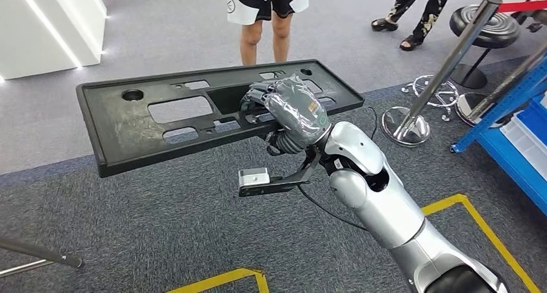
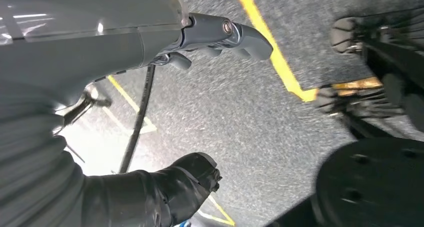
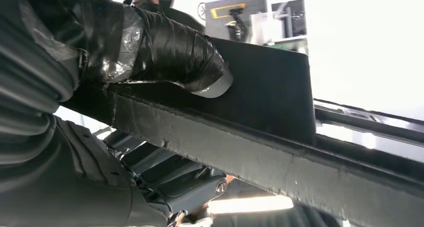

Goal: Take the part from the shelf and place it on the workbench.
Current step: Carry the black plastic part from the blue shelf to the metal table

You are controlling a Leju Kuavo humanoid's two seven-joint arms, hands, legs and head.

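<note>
Left robot hand [image 2: 165, 112] hangs empty, fingers apart, above grey carpet [image 2: 240, 117] with yellow tape [image 2: 270, 49]

Open grey carpet [image 1: 161, 228] lay below and ahead of the right hand [image 1: 290, 112], which gripped the long black part [image 1: 168, 122] flat at its near edge; the panel's width jutted well toward the robot's left, sweeping that side. Ahead, a person's legs [image 1: 266, 38] stood just beyond the part's far edge; a second person's feet [image 1: 403, 31] farther right. To the right: a leaning chrome stanchion [image 1: 445, 67] on its round base, a black stool [image 1: 485, 25], and the blue shelf frame [image 1: 516, 119], all close together. A white block [image 1: 51, 22] stood far left. The left hand [image 2: 210, 42] hung over bare carpet near yellow floor tape [image 2: 270, 47], fingers apart.
</note>
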